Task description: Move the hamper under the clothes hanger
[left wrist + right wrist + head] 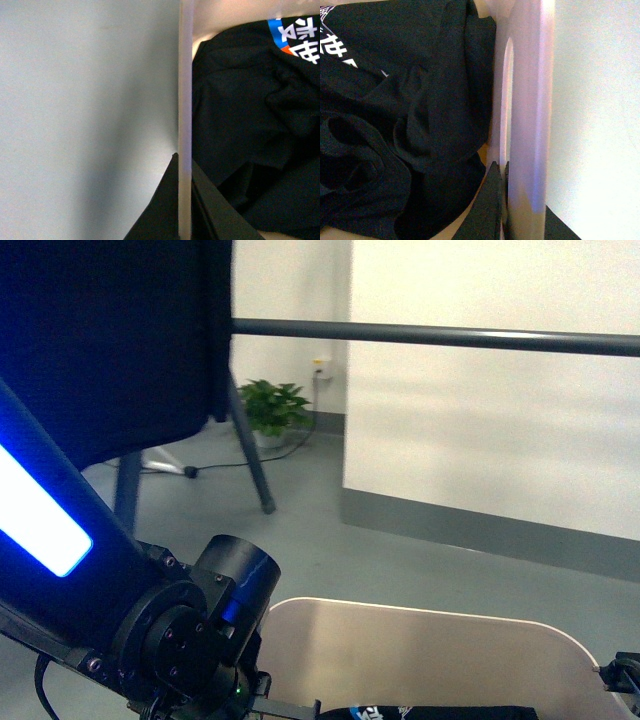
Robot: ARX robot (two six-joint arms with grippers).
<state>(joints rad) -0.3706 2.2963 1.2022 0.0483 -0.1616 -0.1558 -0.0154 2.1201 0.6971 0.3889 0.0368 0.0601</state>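
Our left gripper (pixel 184 162) pinched the hamper (pixel 430 640) wall between its fingers. Our right gripper (pixel 522 192) clamped the opposite wall beside the handle slot (pixel 507 100). In the front view the hamper sat at five o'clock, a black T-shirt (pixel 240 125) inside, with the clothes hanger (pixel 430 335) bar toward one o'clock.

l arm (pixel 70 560) low at left, wrist tipped down; l pincer (pixel 184 192) & r pincer (pixel 520 210) each clamped over hamper (pixel 420 650) rim.
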